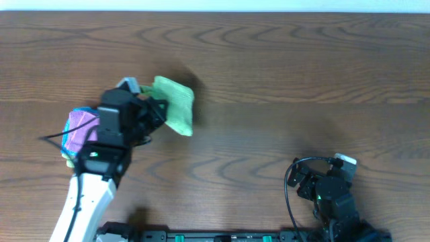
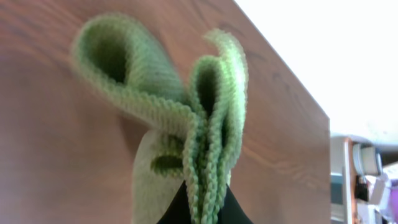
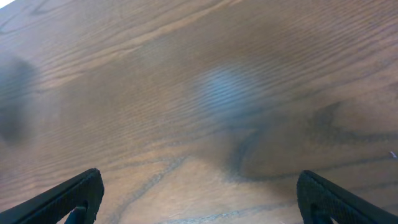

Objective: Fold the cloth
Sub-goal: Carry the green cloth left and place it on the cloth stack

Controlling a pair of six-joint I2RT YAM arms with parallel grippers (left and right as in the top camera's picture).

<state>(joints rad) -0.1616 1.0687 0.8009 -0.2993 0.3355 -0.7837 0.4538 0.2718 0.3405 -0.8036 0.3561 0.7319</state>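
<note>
The cloth is held left of centre over the table, bunched into several looping folds that are seen edge-on in the left wrist view. It is pinched at its near end by the left gripper, whose jaws are clamped tight on the stacked layers (only their dark tips are shown, at the bottom of the wrist view). The far end hangs clear of the wood. A pink cloth and a blue cloth are partly hidden beneath the left arm. The right gripper is spread wide above the wood at the lower right, with nothing grasped.
</note>
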